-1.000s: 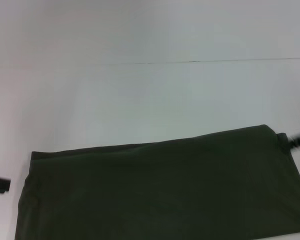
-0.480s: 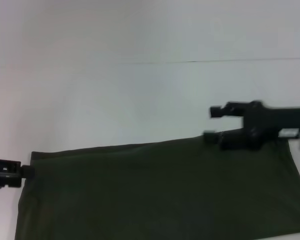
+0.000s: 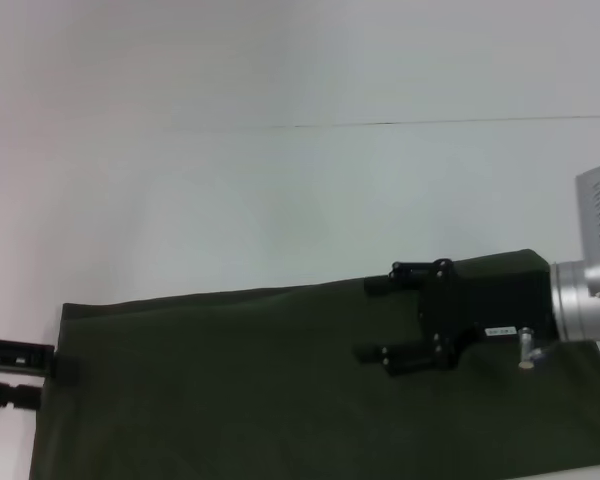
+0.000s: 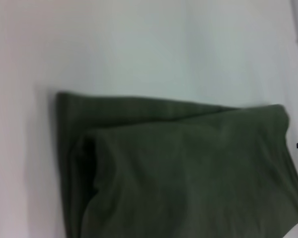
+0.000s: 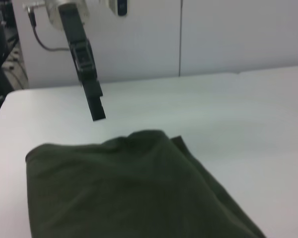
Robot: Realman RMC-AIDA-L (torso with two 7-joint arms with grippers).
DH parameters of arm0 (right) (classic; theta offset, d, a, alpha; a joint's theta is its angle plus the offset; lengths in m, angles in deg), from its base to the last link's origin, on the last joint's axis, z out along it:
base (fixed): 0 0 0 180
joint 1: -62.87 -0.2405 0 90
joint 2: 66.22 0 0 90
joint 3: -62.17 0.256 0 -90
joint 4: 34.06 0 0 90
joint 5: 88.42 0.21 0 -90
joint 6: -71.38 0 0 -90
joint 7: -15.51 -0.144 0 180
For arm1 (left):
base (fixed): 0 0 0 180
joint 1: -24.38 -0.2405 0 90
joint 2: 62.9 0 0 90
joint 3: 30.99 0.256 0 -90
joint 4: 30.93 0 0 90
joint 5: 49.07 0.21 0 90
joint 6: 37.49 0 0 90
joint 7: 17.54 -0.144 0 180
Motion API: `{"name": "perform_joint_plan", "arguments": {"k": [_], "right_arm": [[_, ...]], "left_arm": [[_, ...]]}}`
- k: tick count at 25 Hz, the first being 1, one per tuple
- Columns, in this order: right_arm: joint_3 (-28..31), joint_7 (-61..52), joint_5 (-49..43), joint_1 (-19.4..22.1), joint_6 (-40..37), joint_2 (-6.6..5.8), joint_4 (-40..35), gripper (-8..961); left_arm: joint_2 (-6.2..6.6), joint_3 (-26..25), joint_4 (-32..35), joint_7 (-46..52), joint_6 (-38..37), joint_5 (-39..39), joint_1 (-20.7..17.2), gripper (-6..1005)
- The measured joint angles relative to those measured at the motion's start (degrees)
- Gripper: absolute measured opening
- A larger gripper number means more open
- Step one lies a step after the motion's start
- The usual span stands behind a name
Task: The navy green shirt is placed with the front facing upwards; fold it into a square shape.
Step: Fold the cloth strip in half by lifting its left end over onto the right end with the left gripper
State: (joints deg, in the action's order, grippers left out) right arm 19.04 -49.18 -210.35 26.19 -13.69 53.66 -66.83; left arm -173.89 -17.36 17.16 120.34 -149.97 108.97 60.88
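Dark olive-green cotton shirt (image 3: 310, 385) is lying on the white table (image 3: 280, 180) as a long folded band, plain side up. My right gripper (image 3: 380, 318) is hovering over its right half, jaws spread, holding nothing; a second ago it was barely in view. Left gripper (image 3: 60, 368) is sitting at the left edge, probably open. Next: grab one end, fold across.

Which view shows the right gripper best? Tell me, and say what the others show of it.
The head view: the right gripper hangs over the navy green shirt with both fingers visible, spread open. The left wrist view shows only dark tips at the frame edge beyond the shirt. The right wrist view shows none of its own fingers, only the left gripper farther off.
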Motion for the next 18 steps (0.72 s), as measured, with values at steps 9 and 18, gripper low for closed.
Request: {"name": "perform_joint_plan", "arguments": {"k": [9,18], "right_arm": [[-1.3,1.5,0.9,-0.2,1.6,0.08,2.1,854],[-1.4,1.6,1.2,0.0,1.6,0.12,3.1,853]], "left_arm": [[-0.43,1.6,0.0,5.1,4.7,1.6,-0.4,880],[-1.09,2.4,0.0,0.6,7.5,2.6,-1.3,880]]}}
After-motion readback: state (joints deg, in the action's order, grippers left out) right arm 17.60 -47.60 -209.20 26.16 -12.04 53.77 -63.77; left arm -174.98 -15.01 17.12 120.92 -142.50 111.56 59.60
